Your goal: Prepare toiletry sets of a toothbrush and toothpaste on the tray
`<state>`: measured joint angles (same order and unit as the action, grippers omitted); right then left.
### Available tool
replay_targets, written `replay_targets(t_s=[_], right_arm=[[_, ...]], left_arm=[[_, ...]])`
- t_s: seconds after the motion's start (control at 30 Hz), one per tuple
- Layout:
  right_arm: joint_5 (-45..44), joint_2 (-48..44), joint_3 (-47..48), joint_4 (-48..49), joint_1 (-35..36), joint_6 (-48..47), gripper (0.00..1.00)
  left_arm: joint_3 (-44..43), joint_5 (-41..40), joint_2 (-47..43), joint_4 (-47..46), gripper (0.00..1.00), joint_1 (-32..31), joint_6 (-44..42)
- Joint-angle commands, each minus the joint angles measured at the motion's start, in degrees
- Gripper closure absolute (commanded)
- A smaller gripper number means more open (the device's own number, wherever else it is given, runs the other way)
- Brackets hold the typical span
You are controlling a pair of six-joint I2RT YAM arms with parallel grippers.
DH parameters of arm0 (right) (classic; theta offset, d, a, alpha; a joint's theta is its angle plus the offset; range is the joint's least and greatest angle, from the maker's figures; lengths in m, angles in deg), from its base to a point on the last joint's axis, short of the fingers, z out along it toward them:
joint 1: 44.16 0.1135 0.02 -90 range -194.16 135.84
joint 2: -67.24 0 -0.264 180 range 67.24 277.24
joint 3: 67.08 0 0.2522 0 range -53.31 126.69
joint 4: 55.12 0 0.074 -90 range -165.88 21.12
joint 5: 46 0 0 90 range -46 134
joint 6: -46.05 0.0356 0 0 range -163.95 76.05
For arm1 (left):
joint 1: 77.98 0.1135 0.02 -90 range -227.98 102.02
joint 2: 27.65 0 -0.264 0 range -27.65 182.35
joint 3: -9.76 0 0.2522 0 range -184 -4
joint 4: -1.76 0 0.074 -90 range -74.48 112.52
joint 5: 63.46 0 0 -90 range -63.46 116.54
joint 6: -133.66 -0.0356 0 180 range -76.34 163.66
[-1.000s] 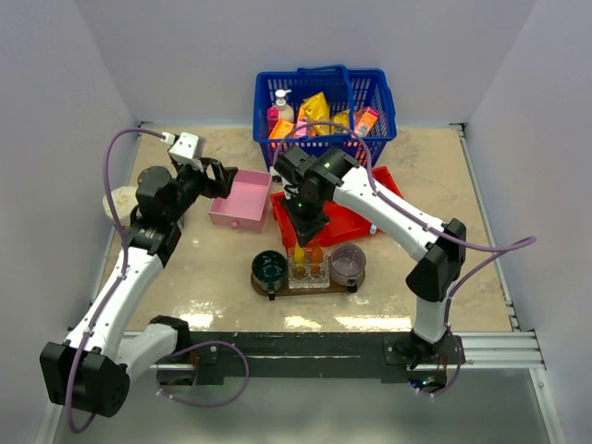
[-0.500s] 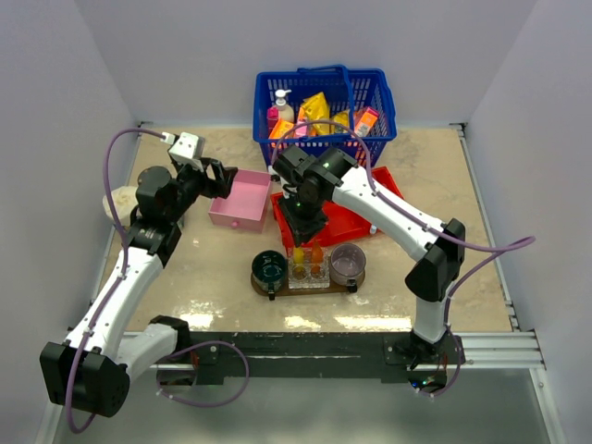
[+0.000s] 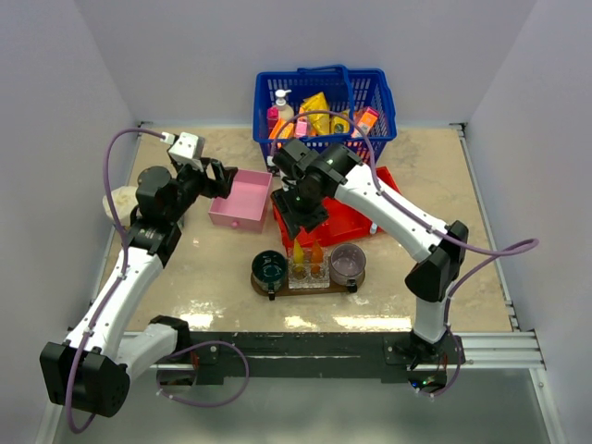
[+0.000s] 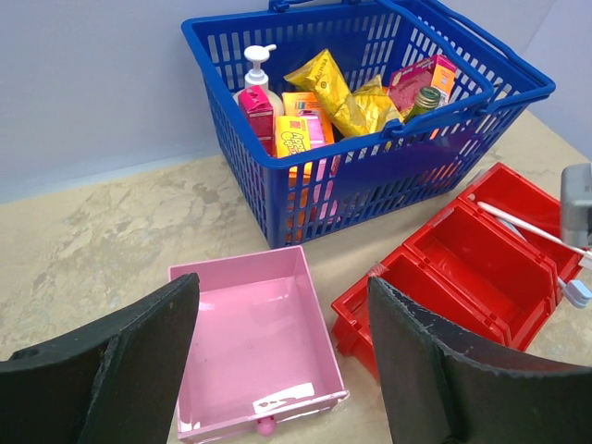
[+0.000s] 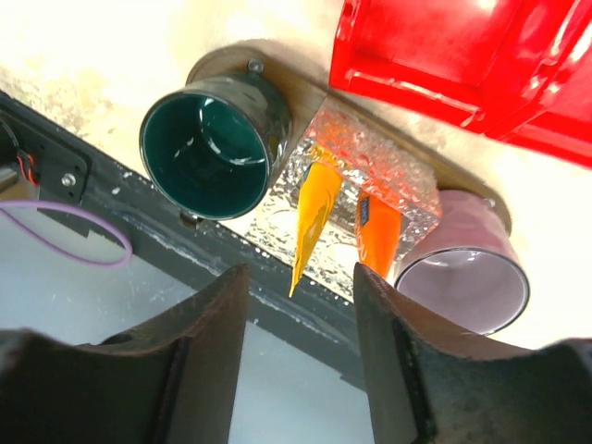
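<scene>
Two tapered orange-to-yellow toothpaste tubes [image 5: 314, 208] stand upright in a clear holder [image 5: 388, 176] mid-tray [image 3: 310, 288], between a dark green cup [image 5: 205, 153] and a purple cup [image 5: 462, 282], with the red bin [image 3: 347, 222] just behind. The right tool [image 5: 301, 277] hangs above them, spread and empty. The left tool [image 4: 282, 324], also spread, is over the pink box [image 4: 250, 342].

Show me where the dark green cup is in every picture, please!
Top external: the dark green cup stands at the left end of the tray, near the front middle of the table.
Left wrist: not in it.
Right wrist: upper left, left of the orange tubes.
Shared landmark: the red bin, just behind the tray from above, at the right in the left wrist view, at the top right in the right wrist view.
</scene>
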<state>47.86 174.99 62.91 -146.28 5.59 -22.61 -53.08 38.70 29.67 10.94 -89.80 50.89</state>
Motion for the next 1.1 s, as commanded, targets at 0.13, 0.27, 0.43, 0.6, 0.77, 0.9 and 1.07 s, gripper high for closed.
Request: replay_targets(t_s=[0.13, 0.27, 0.43, 0.6, 0.77, 0.9, 1.07], right_arm=[[-6.40, -6.40, 4.27, -1.26, -2.64, -2.71, 0.45], [-4.57, -12.11, -2.02, 6.44, -7.38, -4.55, 0.45], [-4.03, -22.55, -14.43, 20.43, -15.73, -5.96, 0.43], [-2.38, -30.83, -30.51, 38.53, -25.38, -4.82, 0.40], [1.85, -31.55, -40.27, 50.49, -37.25, -3.24, 0.40], [-6.03, -28.64, -41.86, 48.41, -39.30, -5.60, 0.42], [-8.17, -30.57, -50.71, 49.54, -39.04, -5.53, 0.43]], left_arm=[[-2.16, -1.70, -1.24, -1.40, 0.23, 0.30, -0.11], [-1.28, -3.89, -2.91, -2.62, 0.23, 0.56, -0.19], [-0.58, -5.13, -3.35, -3.24, 0.23, 0.83, -0.46], [-0.14, -5.57, -3.35, -3.59, 0.23, 0.83, -0.54], [0.04, -5.75, -2.83, -3.59, 0.23, 0.83, -0.63], [0.21, -6.63, -2.04, -3.60, 0.23, 0.83, -0.89], [0.12, -7.06, -1.60, -3.33, 0.23, 0.83, -0.98]])
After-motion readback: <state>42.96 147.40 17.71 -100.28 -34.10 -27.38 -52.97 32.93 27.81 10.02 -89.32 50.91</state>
